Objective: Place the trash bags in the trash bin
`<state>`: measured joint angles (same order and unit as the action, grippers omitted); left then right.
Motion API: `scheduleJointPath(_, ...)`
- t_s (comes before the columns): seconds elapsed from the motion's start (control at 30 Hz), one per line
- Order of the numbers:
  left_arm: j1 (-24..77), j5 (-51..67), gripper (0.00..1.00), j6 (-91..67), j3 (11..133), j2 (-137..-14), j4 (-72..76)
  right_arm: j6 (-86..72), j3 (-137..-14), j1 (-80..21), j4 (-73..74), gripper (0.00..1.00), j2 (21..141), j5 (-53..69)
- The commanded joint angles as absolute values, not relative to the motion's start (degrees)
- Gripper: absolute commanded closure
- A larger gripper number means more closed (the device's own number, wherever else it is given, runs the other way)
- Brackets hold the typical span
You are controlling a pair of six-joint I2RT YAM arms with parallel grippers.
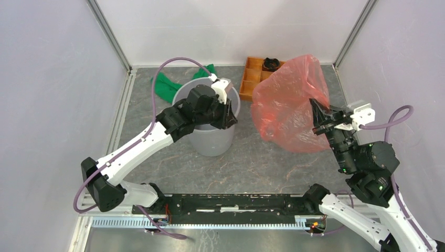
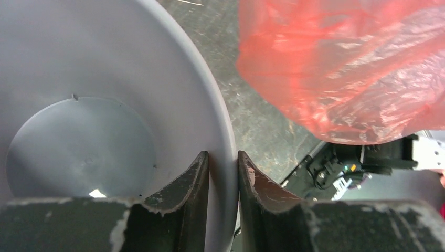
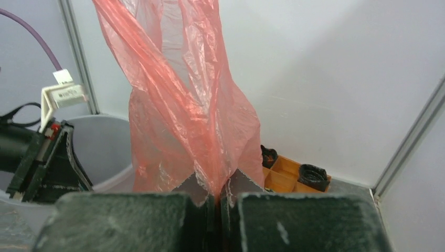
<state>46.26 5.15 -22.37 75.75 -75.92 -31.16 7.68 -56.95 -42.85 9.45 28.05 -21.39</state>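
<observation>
While the left gripper (image 1: pixel 230 118) is clamped on the right-hand rim of the trash bin (image 1: pixel 212 143), the right gripper (image 1: pixel 316 115) holds the trash bag (image 1: pixel 287 100) at the centre right of the overhead view. The left wrist view shows the left gripper (image 2: pixel 224 176) with its fingers (image 2: pixel 194 184) drawn almost together. One finger is inside the pale grey wall of the trash bin (image 2: pixel 105 63) and the other outside, with the rim pinched between them. The bin stands upright on the bench (image 1: pixel 257 165) at the centre left of the overhead frame, and its bottom is visible.

In the right wrist view, the right gripper (image 3: pixel 216 193) has its jaws pressed shut on a gathered fold of the trash bag (image 3: pixel 183 105). The thin red-orange film fans out from there, wrinkled and glossy. The bag lies just to the right of the bin and apart from it, and I cannot tell whether its lower edge touches the bench.

A wooden tray (image 1: pixel 251 79) sits at the upper centre, its right part hidden behind the bag, with a black part (image 1: pixel 271 64) in a top compartment. A green cloth (image 1: pixel 167 86) lies behind the bin at the upper left.
</observation>
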Motion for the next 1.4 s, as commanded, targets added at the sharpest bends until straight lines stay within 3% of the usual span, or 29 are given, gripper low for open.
scheduleJointPath(0.0, 50.94, 11.02, 0.68, -24.88, 78.28, -76.54, -26.55, 6.57, -61.87, -42.98, 5.53, 0.97, 31.44, -17.28)
scheduleJointPath(0.13, 54.39, 11.44, 0.52, -24.26, 77.39, -75.08, -24.48, 9.07, -67.35, -42.93, 6.14, 0.94, 35.55, -16.98)
scheduleJointPath(0.43, 54.58, 5.49, 0.01, -22.86, 72.1, -61.45, -24.87, 6.25, -77.13, -42.91, 3.73, 0.99, 42.24, -7.36)
scheduleJointPath(0.87, 54.53, -8.71, 0.0, -25.81, 65.53, -41.73, -30.23, -10.22, -84.37, -42.93, -11.85, 0.99, 57.9, 13.18)
scheduleJointPath(1.13, 54.5, -12.41, 0.0, -27.57, 66.26, -37.39, -32.92, -12.21, -84.14, -42.96, -16.54, 0.99, 62.49, 14.62)
scheduleJointPath(1.37, 54.55, -15.58, 0.01, -26.19, 69.0, -38.98, -33.3, -6.37, -74.15, -42.96, -14.57, 0.99, 59.33, 8.04)
